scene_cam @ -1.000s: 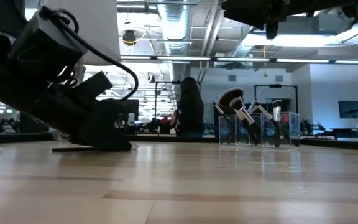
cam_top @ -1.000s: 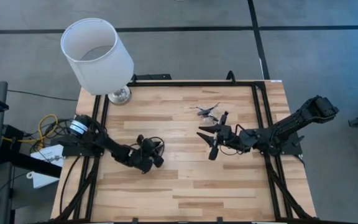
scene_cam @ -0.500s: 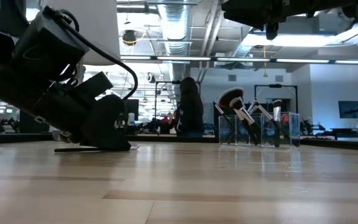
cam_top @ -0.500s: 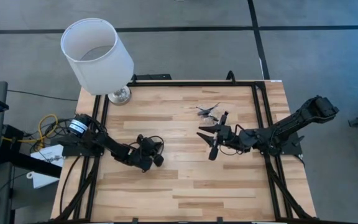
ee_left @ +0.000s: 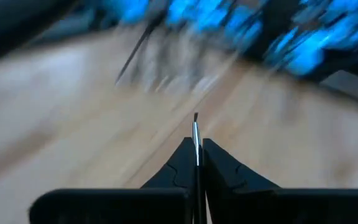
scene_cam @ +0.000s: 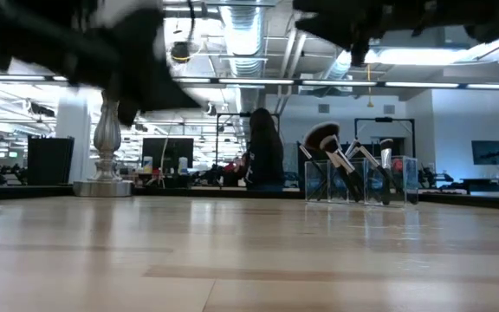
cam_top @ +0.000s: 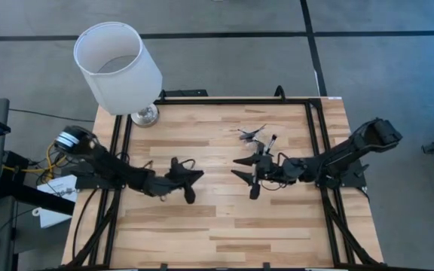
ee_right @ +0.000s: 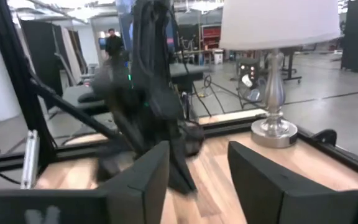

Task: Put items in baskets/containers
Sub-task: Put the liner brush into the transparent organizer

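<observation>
No text, label or number readable — anywhere.

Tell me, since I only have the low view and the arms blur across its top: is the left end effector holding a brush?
Observer: Yes. The left wrist view shows the left end effector shut on a thin brush.
Operator: And the right one?
Observer: The right end effector is open, with nothing between its fingers.
Operator: Where is it?
Observer: From above, it is mid-table, beside the clear container, not over it.
</observation>
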